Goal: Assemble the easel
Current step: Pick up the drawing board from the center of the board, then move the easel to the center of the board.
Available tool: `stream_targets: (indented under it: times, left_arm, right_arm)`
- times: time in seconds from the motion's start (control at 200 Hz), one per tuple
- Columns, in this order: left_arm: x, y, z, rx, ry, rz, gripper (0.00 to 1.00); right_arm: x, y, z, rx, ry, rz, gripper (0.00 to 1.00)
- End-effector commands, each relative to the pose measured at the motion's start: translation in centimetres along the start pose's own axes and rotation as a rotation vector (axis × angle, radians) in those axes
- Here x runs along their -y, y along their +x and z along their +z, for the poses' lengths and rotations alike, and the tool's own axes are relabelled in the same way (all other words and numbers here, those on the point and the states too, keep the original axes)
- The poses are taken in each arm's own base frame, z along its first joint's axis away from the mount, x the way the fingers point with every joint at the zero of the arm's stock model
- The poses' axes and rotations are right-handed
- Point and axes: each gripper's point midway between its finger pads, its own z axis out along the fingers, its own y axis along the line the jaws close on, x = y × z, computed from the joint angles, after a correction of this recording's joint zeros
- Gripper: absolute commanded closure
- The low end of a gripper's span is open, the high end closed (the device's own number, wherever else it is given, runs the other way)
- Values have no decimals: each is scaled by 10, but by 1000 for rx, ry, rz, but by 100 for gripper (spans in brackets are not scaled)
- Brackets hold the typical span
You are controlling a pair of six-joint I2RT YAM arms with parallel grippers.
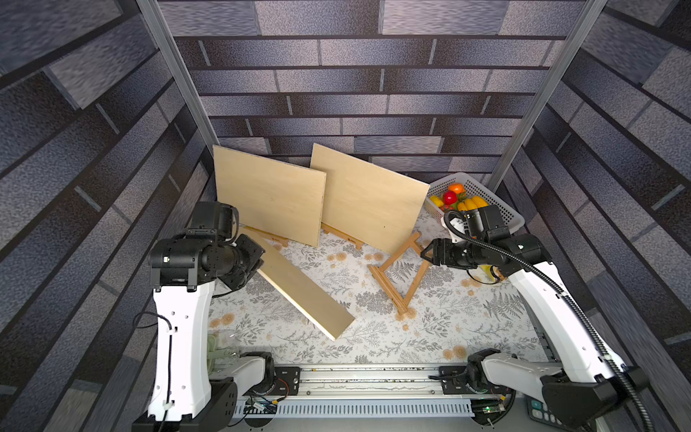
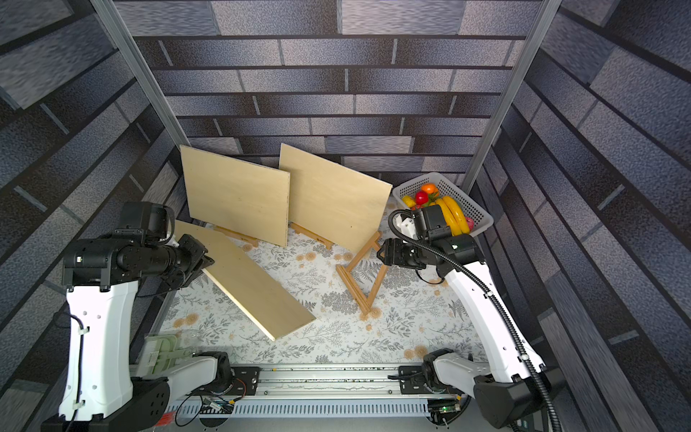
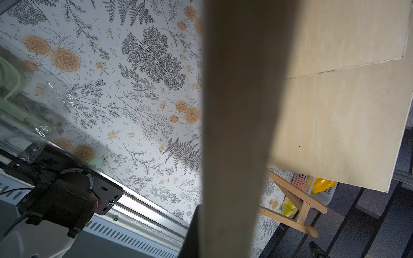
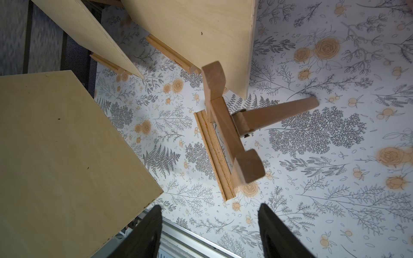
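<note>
One easel [image 1: 385,287] just ahead of right claw [image 1: 424,255]

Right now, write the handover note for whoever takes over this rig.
Left gripper: shut on the upper edge of the loose board, which hangs down steeply.
Right gripper: open and empty, just short of the third easel, which stands unfolded.
Done: one rear board and the other rear board each rest on an easel at the back.
To do: probably steady the third easel, then set the loose board on its ledge.
</note>
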Motion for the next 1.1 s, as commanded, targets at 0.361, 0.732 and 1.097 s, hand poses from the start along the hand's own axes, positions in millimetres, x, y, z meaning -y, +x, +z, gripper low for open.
stream_targets:
  times: [0.361,0.732,1.097]
  left_arm:
    - [-38,48,-14,-152,-79,-37,100]
    - [-39,51,-12,-182,-98,-42,100]
    - [-35,51,-9,-207,-98,-45,100]
  right_arm:
    - [10,-9,28,12,18,-127,49]
    - [6,-10,42,41,-41,-208,68]
    - [-7,-4,56,52,-159,-208,85]
